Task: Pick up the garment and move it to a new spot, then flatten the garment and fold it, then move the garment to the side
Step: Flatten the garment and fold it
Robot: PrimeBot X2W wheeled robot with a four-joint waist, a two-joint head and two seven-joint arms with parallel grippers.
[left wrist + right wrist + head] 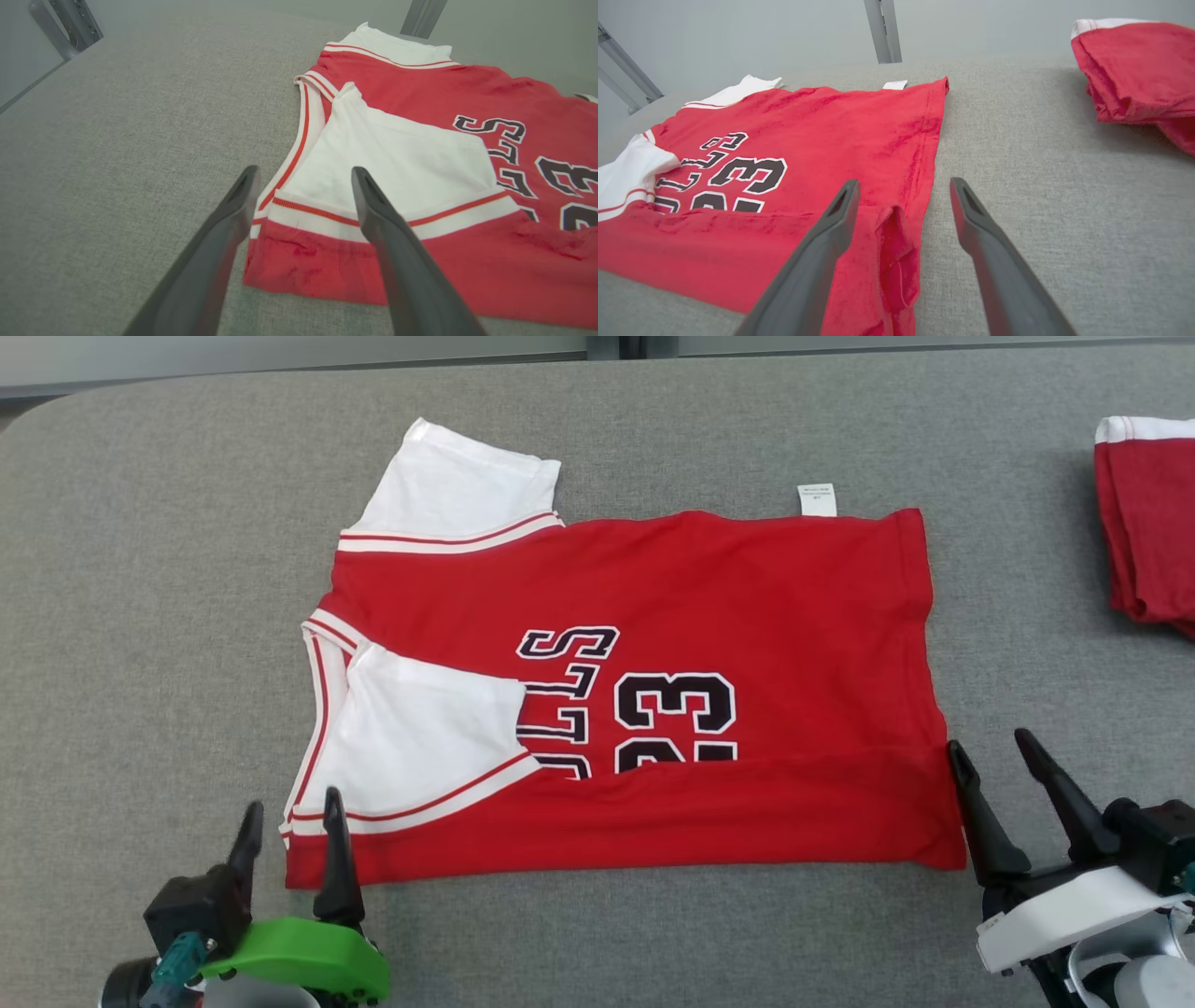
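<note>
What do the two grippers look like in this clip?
Each has two long, dark, tapering fingers. The left gripper sits on a bright green cover with a teal plug beside it; the right gripper sits on a white cover.

Two red garments — one jersey (pixel 747 597), one folded garment (pixel 1148 523). Two grippers — left gripper (pixel 291 801), right gripper (pixel 988 741). One table (pixel 140 616).

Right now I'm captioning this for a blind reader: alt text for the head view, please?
A red jersey, near edge folded over its number, lies on a grey table. The left gripper and right gripper, both open, flank its near corners; another red garment lies far right.
</note>
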